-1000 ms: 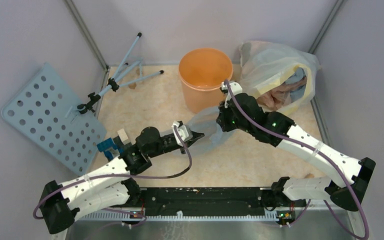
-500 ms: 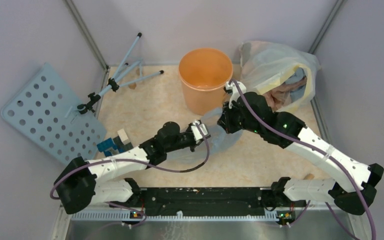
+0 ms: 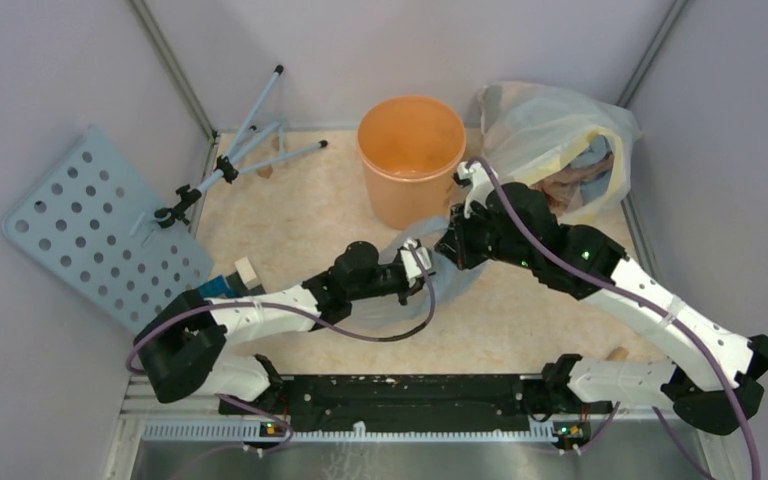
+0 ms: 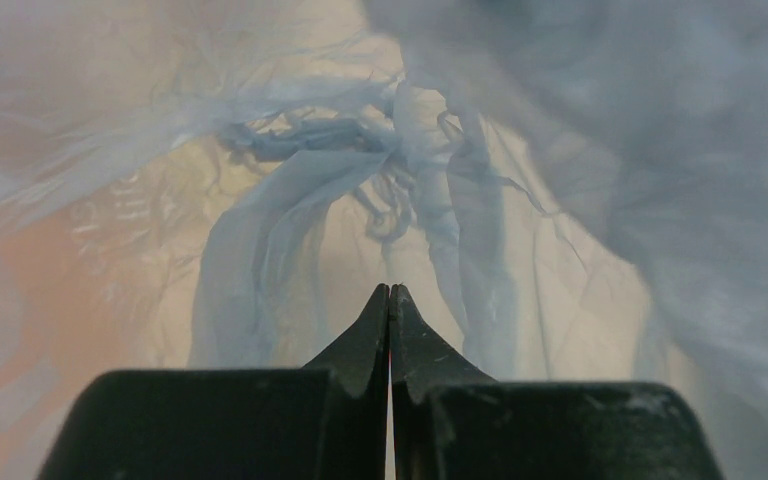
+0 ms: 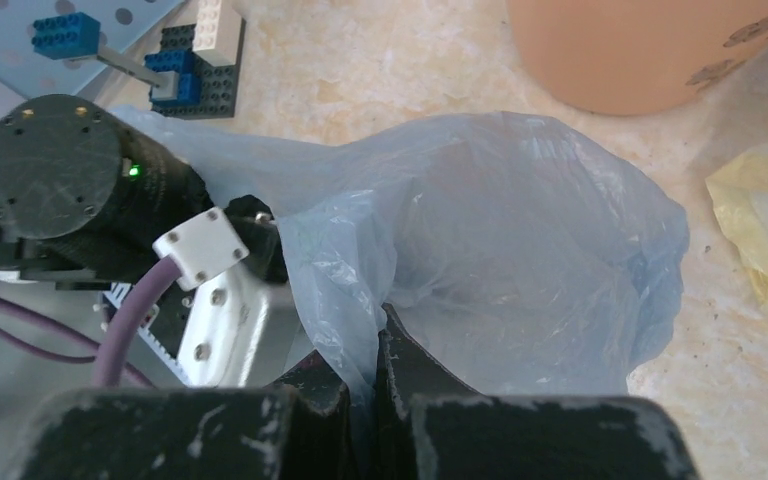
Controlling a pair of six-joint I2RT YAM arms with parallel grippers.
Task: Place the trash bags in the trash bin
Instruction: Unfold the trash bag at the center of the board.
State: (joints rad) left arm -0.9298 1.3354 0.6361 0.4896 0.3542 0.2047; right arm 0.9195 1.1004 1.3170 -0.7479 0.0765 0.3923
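One bin (image 3: 410, 148) stands upright at the rear of the table (image 3: 290, 215). One bag (image 5: 520, 230) lies just in front of it, not yet inside. Clamped on the bag's rim, the right gripper (image 5: 380, 335) appears to be holding the mouth up. Inside the bag sits the left gripper (image 4: 390, 292), jaws together, probably to spread it. Whether it pinches any film is unclear. Compared with a second ago, the left gripper has pushed further into the bag and the right has risen a little.
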